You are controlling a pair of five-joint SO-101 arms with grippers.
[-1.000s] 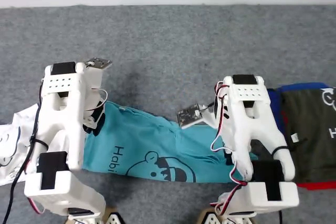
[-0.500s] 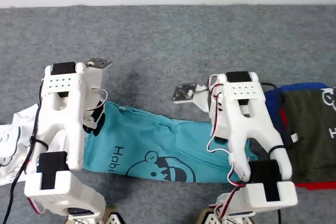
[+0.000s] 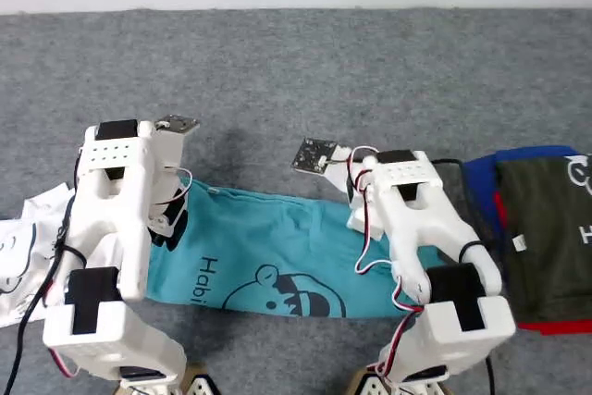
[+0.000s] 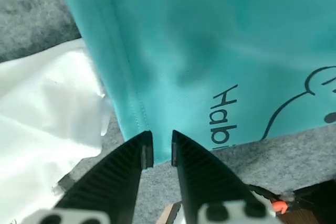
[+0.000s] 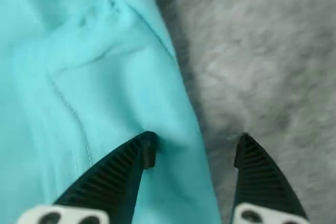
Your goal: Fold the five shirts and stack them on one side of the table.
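Currently, your stock on the desk (image 3: 296,71) reads as follows.

Item 1, teal shirt (image 3: 277,261): flat on the near half of the desk, between the two arms. The long axis runs left to right with a slight slant, the left end a little farther from the arm bases than the right. Printed side up, with the drawing near the front edge. The left end reaches under the left arm (image 3: 111,219), the right end under the right arm (image 3: 416,228).

Item 2, white shirt (image 3: 18,247): crumpled at the far left, beside the teal shirt's left end.

Item 3, pile (image 3: 546,238): at the right edge of the desk. A dark green shirt lies on top, with red and blue cloth showing at its borders.

Item 4, left claw (image 4: 157,150): narrow, with a thin slit between the fingers. The tips sit at the teal shirt's stitched hem, and grey desk shows through the slit below it.

Item 5, right claw (image 5: 197,153): wide. One finger is over teal cloth and the other over bare grey desk, with the shirt's edge running between them.

View notes: the high view gives you the whole layout and the pile. The left wrist view gives you the double stitching along the hem and the white shirt lying against it. The right wrist view gives you creases and a seam in the teal cloth near its edge.
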